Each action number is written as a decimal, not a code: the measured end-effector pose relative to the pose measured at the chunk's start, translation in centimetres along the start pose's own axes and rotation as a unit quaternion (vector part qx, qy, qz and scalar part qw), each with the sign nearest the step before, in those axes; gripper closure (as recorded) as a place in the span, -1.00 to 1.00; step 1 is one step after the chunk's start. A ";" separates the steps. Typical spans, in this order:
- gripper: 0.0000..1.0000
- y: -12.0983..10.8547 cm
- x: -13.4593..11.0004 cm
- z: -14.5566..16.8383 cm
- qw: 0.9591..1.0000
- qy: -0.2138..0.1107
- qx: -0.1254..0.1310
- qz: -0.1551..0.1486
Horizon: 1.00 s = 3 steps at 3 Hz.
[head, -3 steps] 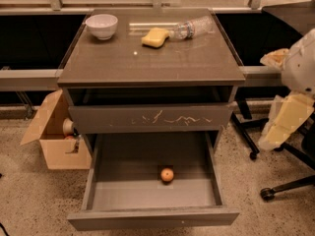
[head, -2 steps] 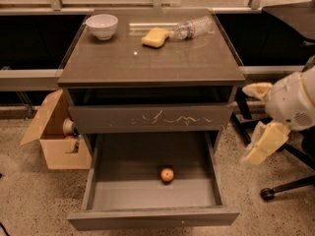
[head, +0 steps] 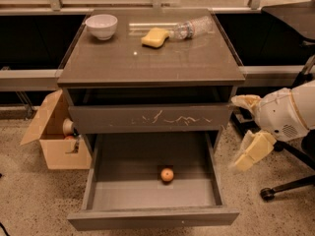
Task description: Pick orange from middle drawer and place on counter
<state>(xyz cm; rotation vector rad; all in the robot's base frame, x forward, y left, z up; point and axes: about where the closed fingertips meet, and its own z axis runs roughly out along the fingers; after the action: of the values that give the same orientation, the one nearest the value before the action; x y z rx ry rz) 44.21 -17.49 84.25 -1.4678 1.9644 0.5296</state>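
The orange [head: 167, 174] lies on the smooth grey floor of the open middle drawer [head: 123, 193], right of its centre and toward the front. The counter [head: 152, 60] tops the cabinet above it. My gripper [head: 246, 132] hangs to the right of the cabinet, level with the scratched drawer front, outside the drawer and well right of the orange. Its cream fingers [head: 253, 151] stand spread apart and hold nothing.
On the counter stand a white bowl [head: 101, 25], a yellow sponge [head: 154, 37] and a clear plastic bottle [head: 192, 28] lying on its side. The scratched drawer front [head: 150, 118] overhangs the open drawer's back. A cardboard box [head: 54, 134] sits left; a chair base [head: 288, 186] right.
My gripper and arm have moved left and down, from the right edge of the view toward the cabinet's right side. The orange and drawer have not moved.
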 end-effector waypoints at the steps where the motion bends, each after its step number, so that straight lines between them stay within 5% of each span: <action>1: -1.00 0.0 0.8 1.4 1.000 -0.006 -0.006 -0.003; 3: -1.00 0.3 6.7 11.1 0.997 -0.018 -0.074 -0.019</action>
<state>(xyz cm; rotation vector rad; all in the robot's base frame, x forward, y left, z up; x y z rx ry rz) 45.32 -14.91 71.58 -1.5710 1.9009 0.6917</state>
